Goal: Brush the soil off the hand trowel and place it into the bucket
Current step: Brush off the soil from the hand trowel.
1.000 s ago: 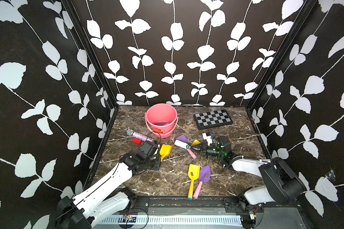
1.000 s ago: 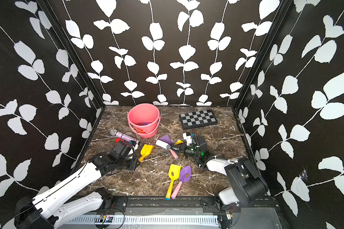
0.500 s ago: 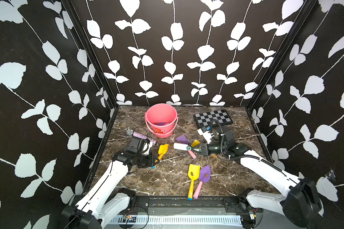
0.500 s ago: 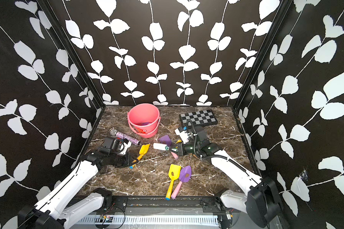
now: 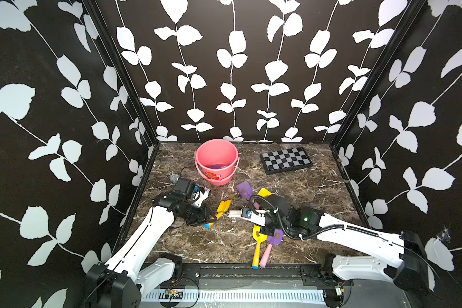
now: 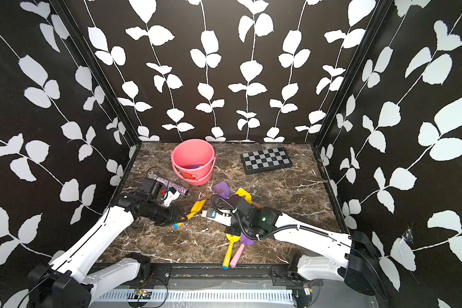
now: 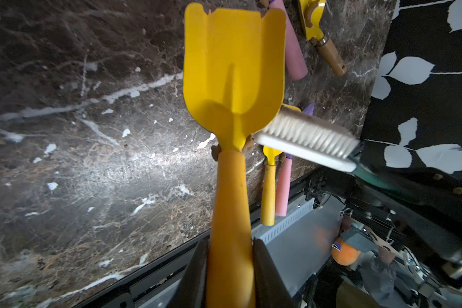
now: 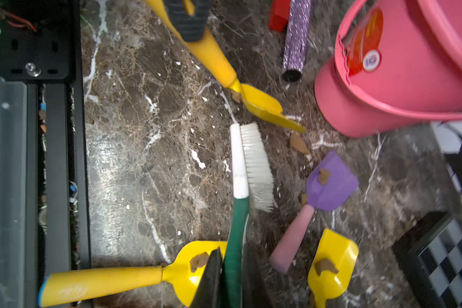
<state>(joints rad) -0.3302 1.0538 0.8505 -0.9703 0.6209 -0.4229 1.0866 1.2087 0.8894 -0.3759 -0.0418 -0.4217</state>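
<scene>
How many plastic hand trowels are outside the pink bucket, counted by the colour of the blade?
Yellow-bladed plastic hand trowels: 3
Purple-bladed plastic hand trowels with pink handles: 2
Total: 5

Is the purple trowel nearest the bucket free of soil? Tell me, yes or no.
No: in the right wrist view a brown lump of soil sits on the blade of that purple trowel.

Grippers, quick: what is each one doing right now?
Left gripper: shut on the yellow trowel, by its handle.
Right gripper: shut on the brush, by its green handle.
</scene>
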